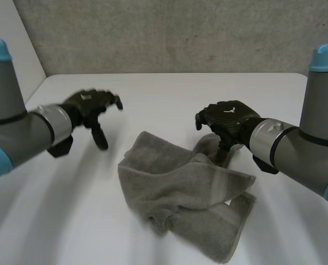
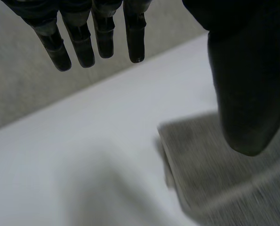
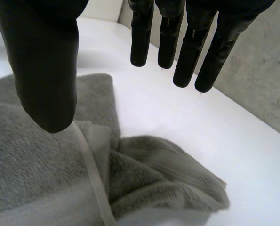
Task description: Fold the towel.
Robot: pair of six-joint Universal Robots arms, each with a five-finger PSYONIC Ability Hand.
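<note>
Left of centre, the left hand [image 1: 87, 106] hovers spread and empty beside the towel [image 1: 180, 190], which lies rumpled at lower centre of the table [image 1: 164, 96]. Right of centre, the right hand [image 1: 228, 120] hangs spread over a towel corner, probably placed to pinch it.

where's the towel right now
In the head view the towel lies crumpled on the table, right of centre, its far corner beneath the right hand; the left hand hovers apart to its left.
</note>
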